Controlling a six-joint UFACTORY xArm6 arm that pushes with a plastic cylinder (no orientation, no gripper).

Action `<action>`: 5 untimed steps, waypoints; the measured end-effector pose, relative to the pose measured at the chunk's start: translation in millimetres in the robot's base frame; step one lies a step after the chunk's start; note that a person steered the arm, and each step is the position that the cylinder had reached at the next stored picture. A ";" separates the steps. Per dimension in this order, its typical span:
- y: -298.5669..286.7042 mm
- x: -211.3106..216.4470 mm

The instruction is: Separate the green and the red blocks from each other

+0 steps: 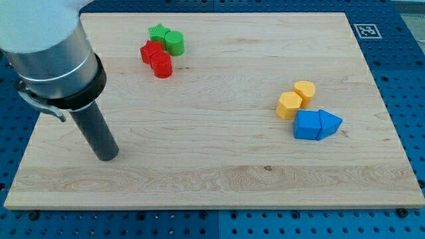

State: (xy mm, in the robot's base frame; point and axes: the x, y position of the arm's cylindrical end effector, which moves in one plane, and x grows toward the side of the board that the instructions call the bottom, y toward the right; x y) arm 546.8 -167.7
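Observation:
Near the view's top left, four blocks sit bunched together. A green star block point(158, 32) touches a green cylinder point(174, 43) on its right. Just below them a red star block point(151, 52) touches a red cylinder point(161, 66). The red star touches the green blocks above it. My tip point(107, 156) rests on the board at the view's left, well below and left of this cluster, touching no block.
At the view's right, a yellow heart block and a yellow hexagonal block point(289, 105) sit above a blue cube point(307, 125) and a blue triangular block point(329, 123). The wooden board point(219, 172) lies on a blue pegboard.

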 end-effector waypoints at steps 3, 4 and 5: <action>21.0 -4.0; 55.5 -28.0; 79.2 -49.0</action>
State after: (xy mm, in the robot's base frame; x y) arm 497.8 -88.5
